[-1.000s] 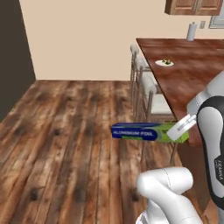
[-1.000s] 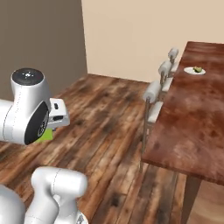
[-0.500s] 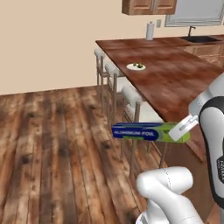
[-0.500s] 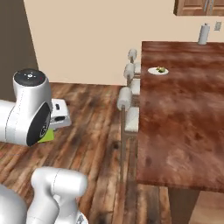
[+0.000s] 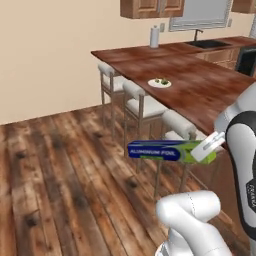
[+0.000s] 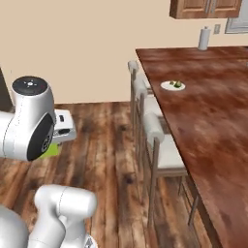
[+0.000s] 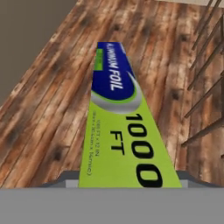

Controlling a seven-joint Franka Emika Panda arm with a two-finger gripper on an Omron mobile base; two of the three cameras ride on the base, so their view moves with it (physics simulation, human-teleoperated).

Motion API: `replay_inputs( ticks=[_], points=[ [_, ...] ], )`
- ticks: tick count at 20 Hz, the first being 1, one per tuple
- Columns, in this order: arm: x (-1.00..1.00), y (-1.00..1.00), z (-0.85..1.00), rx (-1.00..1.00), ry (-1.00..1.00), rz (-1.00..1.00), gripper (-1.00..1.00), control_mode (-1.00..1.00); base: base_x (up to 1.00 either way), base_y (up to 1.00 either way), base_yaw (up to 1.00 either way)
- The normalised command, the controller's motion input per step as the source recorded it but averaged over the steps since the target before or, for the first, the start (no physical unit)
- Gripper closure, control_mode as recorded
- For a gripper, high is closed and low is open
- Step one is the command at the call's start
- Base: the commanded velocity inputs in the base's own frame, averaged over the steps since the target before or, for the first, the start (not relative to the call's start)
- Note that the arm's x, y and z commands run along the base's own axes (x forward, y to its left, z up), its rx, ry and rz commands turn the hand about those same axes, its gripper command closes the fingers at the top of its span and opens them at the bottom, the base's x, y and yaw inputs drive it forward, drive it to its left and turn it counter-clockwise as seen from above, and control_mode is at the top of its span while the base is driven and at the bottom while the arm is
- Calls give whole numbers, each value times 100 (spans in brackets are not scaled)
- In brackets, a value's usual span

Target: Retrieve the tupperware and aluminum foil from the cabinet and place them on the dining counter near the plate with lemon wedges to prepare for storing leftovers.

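Blue foil carton: we've driven on, dining counter (image 5: 210, 90) nearer.
One aluminum foil (image 5: 167, 150) pinched in gripper (image 5: 209, 148); three stools (image 5: 145, 107), one plate (image 5: 160, 83).

Aluminum foil (image 5: 167, 150) sits level over the floor (image 5: 60, 175), left of the stools (image 5: 140, 102); the plate (image 5: 160, 83) is on the dining counter (image 5: 200, 90) behind.

The arm (image 5: 245, 165) is built of rounded, glossy white shells joined by dark bands. A black round cap with small pale marks is seen on one joint (image 6: 30, 86). Faint grey lettering is printed on the link just below the white, boxy pincer (image 5: 209, 148).
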Motion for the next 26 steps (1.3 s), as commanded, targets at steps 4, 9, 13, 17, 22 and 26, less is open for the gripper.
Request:
replay_inputs(
  ticks=[4,9,13,17,22,26],
  points=[
    [0,0,0,0,0,0,100,100,87,67,-48],
    [0,0,0,0,0,0,100,100,88,60,-47],
    [0,0,0,0,0,0,100,100,88,65,-46],
    [0,0,0,0,0,0,100,100,86,76,-46],
    [0,0,0,0,0,0,100,100,84,76,-47],
    [0,0,0,0,0,0,100,100,84,72,-47]
  ],
)
